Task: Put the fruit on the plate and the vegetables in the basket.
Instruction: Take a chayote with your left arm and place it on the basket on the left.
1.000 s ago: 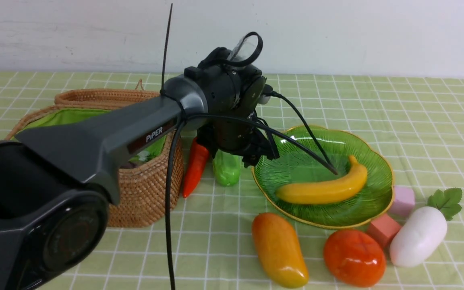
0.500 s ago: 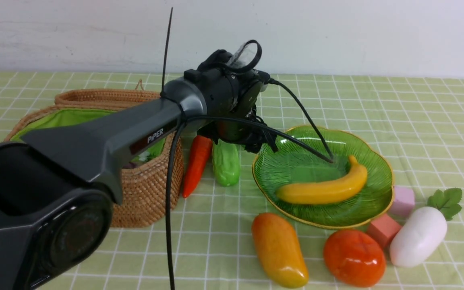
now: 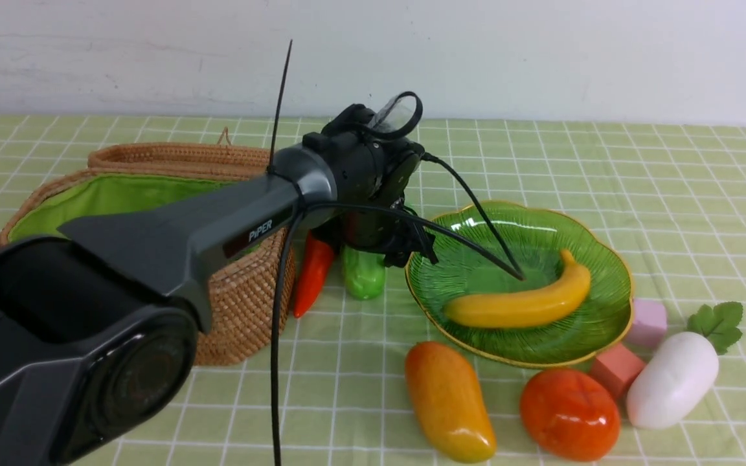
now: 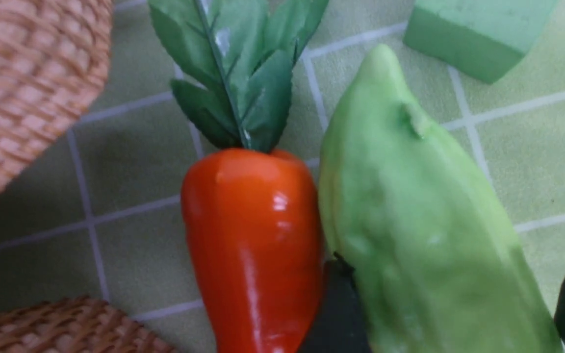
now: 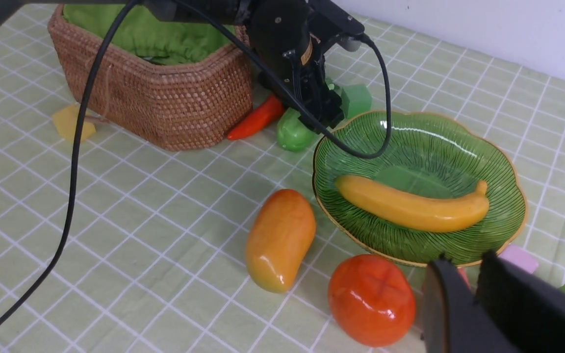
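My left arm had sunk lower over the past second, bringing my left claw (image 4: 456,304) down around the light-green pod (image 4: 410,206). That claw stood wide open astride the pod. One dark fingertip (image 4: 336,314) was wedged between the pod and the orange carrot (image 4: 253,245), and the other sat just off the pod's far side. Pod and carrot lay touching, side by side on the checked surface (image 3: 671,194), between the wicker basket (image 3: 237,304) and the green plate (image 3: 580,233). A green foam cube (image 4: 474,34) sat near the pod's pointed tip. The banana (image 3: 519,301) lay on the plate. The mango (image 3: 449,401) and the persimmon (image 3: 569,414) sat on the surface just in front of the plate. The white radish (image 3: 671,382) lay to their right, beside a red cube (image 3: 616,369) and near a pink cube (image 3: 647,321). My right claw (image 5: 465,260) hung clear of all of them, its fingers drawn almost together and gripping nothing.
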